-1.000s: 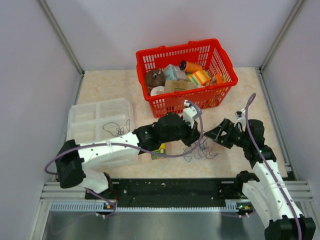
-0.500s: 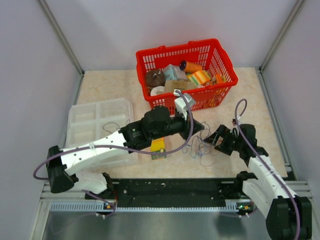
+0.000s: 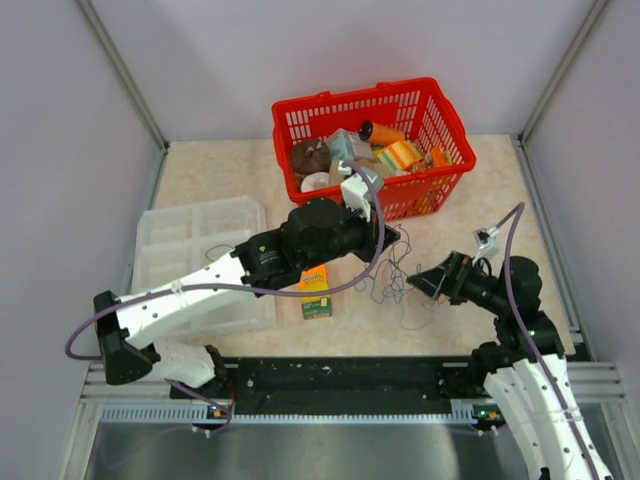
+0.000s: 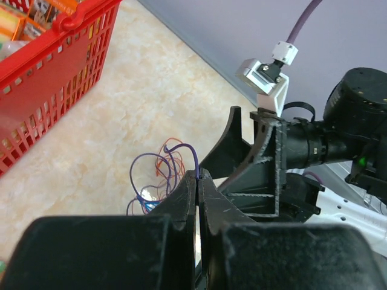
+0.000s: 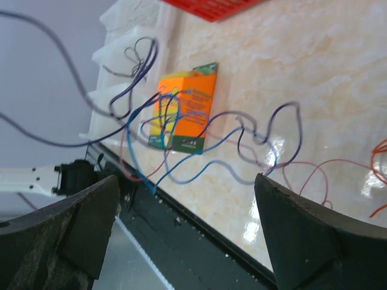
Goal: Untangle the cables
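Note:
The cables are thin blue, purple and orange wires in a loose tangle on the table below the red basket. My left gripper is above them, shut on a purple strand that rises from the tangle into its closed jaws. My right gripper is just right of the tangle, open, with nothing between its fingers. In the right wrist view, blue, purple and reddish strands hang across in front of the open right gripper.
A red basket full of small goods stands at the back. An orange and green box lies under the left arm. A white compartment tray sits at the left. The black rail runs along the near edge.
The left gripper has moved away from the near edge towards the basket, drawing strands up with it. The right gripper opened wider and rose a little, staying at the right of the tangle.

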`<action>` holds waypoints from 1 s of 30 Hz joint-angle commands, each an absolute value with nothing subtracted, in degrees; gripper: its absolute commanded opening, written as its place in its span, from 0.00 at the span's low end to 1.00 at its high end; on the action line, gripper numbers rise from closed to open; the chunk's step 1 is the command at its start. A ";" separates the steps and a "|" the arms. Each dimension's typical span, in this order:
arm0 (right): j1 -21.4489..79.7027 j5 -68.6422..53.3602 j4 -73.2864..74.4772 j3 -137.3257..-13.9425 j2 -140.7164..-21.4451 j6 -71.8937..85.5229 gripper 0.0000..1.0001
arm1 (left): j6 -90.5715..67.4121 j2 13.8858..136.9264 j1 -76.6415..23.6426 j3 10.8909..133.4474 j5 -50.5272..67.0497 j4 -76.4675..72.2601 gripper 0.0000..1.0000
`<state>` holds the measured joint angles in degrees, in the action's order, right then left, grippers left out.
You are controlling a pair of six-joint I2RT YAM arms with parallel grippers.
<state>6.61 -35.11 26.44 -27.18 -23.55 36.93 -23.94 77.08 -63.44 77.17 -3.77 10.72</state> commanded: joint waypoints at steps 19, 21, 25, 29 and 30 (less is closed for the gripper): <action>26.46 -20.68 -0.09 -22.59 -41.39 47.99 0.27 | -28.83 74.97 -62.58 81.38 3.59 11.69 0.00; 26.46 -14.28 4.63 -22.59 -41.57 48.86 0.12 | -26.56 74.36 -62.58 82.52 5.96 11.95 0.00; 22.43 -5.10 13.53 -20.23 -41.92 53.52 0.00 | -21.29 71.82 -62.58 88.32 5.02 17.21 0.00; 9.79 -13.07 13.89 -15.57 -43.24 54.76 0.00 | -16.44 67.07 -62.58 92.45 -1.38 19.34 0.00; 6.28 -15.53 14.41 -15.03 -43.76 53.71 0.00 | -15.65 66.28 -62.67 93.59 -2.89 19.34 0.00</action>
